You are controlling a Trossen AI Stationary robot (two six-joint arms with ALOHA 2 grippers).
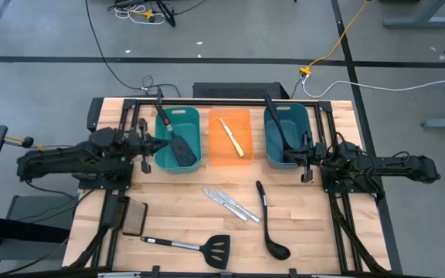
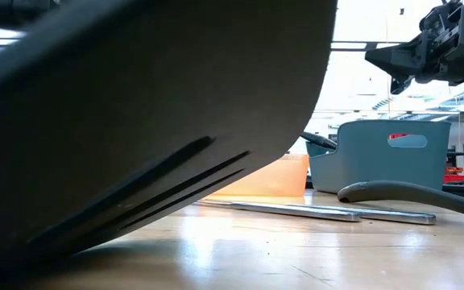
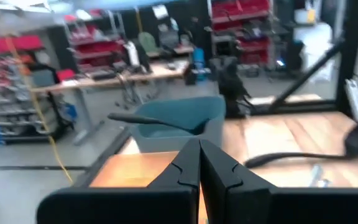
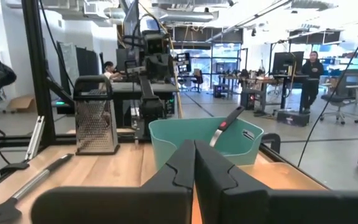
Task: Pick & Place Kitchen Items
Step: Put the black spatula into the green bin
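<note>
Nearest edge of the table: a slotted spatula [image 1: 207, 249] lies loose, with a box grater [image 1: 134, 219] just left of it. A bit farther in, a ladle [image 1: 269, 224] lies right of centre, and two table knives [image 1: 229, 203] sit side by side to its left.

Far side has three bins. The teal bin [image 1: 194, 123] already holds a spatula, the orange bin [image 1: 216, 157] holds a cream-handled knife [image 1: 232, 138], and the blue bin [image 1: 299, 116] has a ladle leaning in it.

The left gripper [image 1: 159, 144] hangs by the teal bin and the right gripper [image 1: 287, 155] by the blue bin. Both are pinched closed with nothing in them.

My guess is the next grab is one of the loose pieces. Open up wide first and come down square across the handle, since these lie flat on the wood.
</note>
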